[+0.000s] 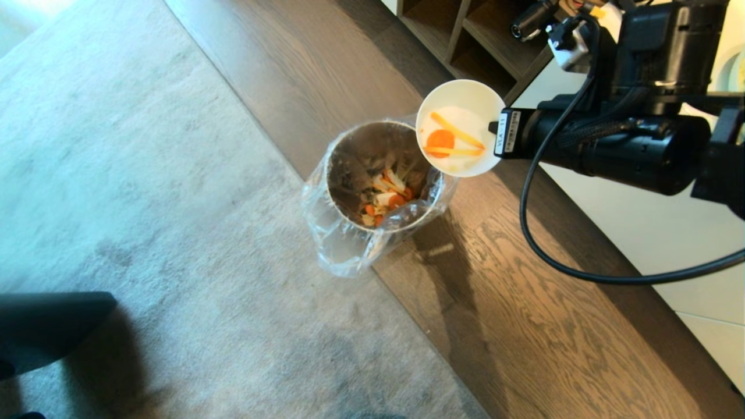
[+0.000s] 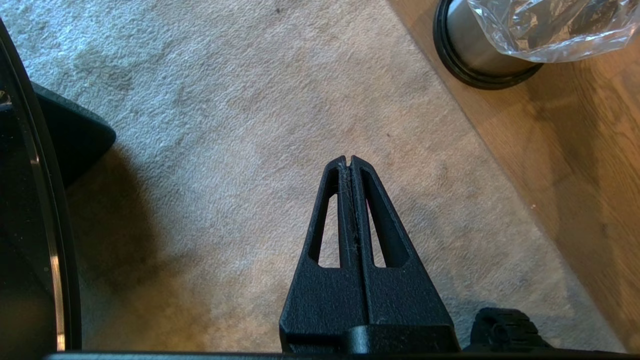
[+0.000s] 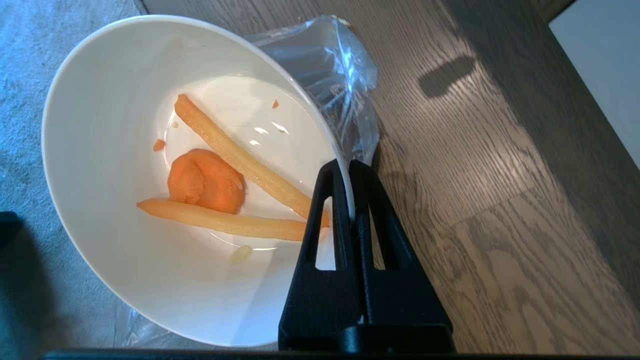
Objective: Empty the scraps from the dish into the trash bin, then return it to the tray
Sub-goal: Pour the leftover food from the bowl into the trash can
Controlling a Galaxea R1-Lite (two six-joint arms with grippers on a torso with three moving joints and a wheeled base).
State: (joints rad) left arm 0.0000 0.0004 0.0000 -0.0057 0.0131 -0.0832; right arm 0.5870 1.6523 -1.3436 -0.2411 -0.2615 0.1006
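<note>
Your right gripper (image 3: 350, 167) at lower centre of frame, fingers (image 3: 370, 210) pinched on rim of dish (image 3: 100, 150), one inside, one outside. Dish fills left half of frame, tilted. Scraps (image 3: 225, 185) lie inside, at middle of frame: one carrot slice between two pale-yellow sticks, few small crumbs nearby. Clear liner bag (image 3: 330, 65) shows behind dish rim at upper centre. Wooden floor (image 3: 500, 200) covers right half. Grey carpet (image 3: 30, 60) along left edge.
</note>
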